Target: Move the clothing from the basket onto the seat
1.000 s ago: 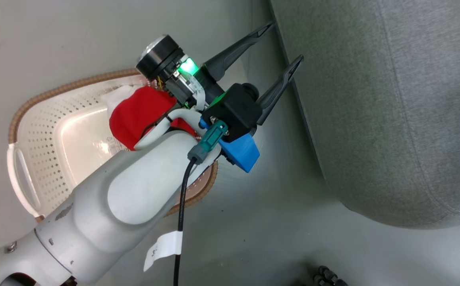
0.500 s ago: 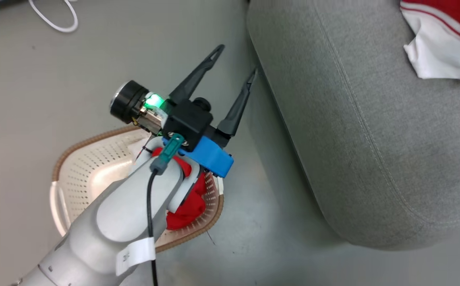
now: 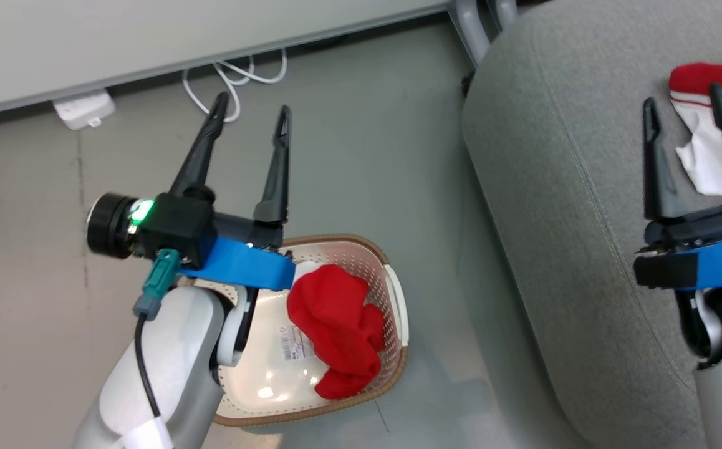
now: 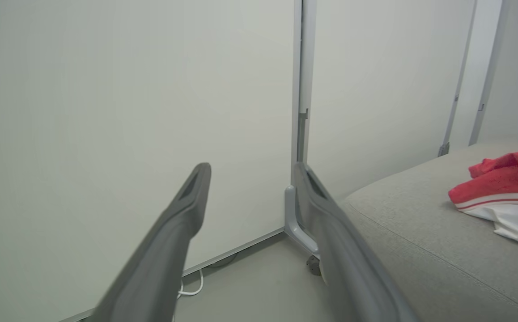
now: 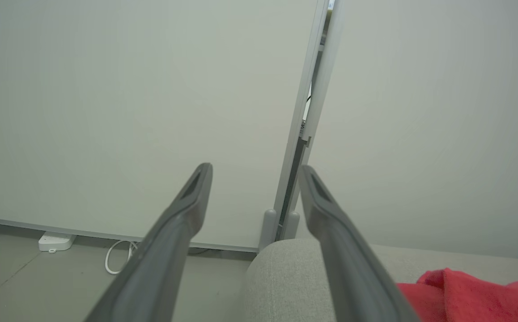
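Step in hand, prob.: fetch the last piece. The seat point(image 3: 554, 218), on the R, already carries the first garment point(image 3: 694, 81). The basket point(image 3: 348, 252) stands on the floor just beside the seat, w/ the second garment point(image 3: 336, 324) bunched against its R wall. L gripper point(image 3: 252, 104) hangs over the basket's edge, fingers spread, empty, aimed at the wall. R gripper point(image 3: 683, 95) is over the seat, fingers spread, empty too. L should tip down, pinch a thick top fold, then lift well clear of the rim, since cloth sags.

Materials:
- Seat: grey woven, rounded corner, stitched seam.
- Basket: cream perforated plastic, brown woven-look rim.
- Garments: soft red; the first has a white panel w/ stripe trim.
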`<state>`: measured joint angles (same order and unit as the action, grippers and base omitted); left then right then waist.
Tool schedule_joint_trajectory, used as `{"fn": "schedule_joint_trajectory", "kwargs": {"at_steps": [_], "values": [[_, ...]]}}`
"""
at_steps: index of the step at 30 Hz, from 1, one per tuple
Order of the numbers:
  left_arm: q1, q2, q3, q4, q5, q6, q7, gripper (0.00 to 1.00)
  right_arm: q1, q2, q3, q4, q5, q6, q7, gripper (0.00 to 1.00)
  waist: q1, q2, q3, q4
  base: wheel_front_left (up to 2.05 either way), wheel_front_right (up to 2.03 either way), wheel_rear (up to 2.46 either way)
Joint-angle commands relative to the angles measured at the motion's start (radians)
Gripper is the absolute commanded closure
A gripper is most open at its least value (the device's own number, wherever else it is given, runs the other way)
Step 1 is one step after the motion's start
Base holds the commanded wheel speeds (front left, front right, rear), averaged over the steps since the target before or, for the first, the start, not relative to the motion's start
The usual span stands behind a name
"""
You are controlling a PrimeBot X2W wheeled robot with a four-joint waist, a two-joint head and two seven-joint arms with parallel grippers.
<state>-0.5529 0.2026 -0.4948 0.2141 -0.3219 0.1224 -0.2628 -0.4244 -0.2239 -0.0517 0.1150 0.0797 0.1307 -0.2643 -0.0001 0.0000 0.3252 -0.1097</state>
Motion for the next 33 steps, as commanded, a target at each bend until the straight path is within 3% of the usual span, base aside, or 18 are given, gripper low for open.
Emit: {"fn": "schedule_joint_trajectory", "kwargs": {"at_steps": [1, 7, 14, 24, 33], "values": [[0.049, -0.014, 0.051, -0.013, 0.017, -0.009, -0.003, 0.00, 0.029, 0.007, 0.023, -0.007, -0.009, 0.000, 0.000, 0.00, 0.0001, 0.0000, -0.053, 0.050, 0.00, 0.00, 0.00], [0.165, -0.052, 0.195, -0.023, 0.063, -0.041, -0.003, 0.00, 0.079, 0.034, 0.070, -0.003, -0.002, 0.000, 0.000, 0.00, 0.0001, 0.0000, -0.109, 0.082, 0.00, 0.00, 0.00], [0.287, -0.095, 0.316, -0.048, 0.124, -0.094, -0.003, 0.00, 0.177, 0.075, 0.053, 0.024, 0.006, 0.000, 0.000, 0.00, 0.0001, 0.0000, -0.168, 0.099, 0.00, 0.00, 0.00], [0.394, -0.133, 0.388, -0.027, 0.178, -0.166, -0.003, 0.00, 0.295, 0.118, 0.015, 0.049, 0.021, 0.000, 0.000, 0.00, 0.0001, 0.0000, -0.225, 0.105, 0.00, 0.00, 0.00], [0.438, -0.148, 0.418, -0.005, 0.192, -0.186, -0.003, 0.00, 0.356, 0.138, -0.004, 0.062, 0.024, 0.000, 0.000, 0.00, 0.0001, 0.0000, -0.259, 0.116, 0.00, 0.00, 0.00]]}}
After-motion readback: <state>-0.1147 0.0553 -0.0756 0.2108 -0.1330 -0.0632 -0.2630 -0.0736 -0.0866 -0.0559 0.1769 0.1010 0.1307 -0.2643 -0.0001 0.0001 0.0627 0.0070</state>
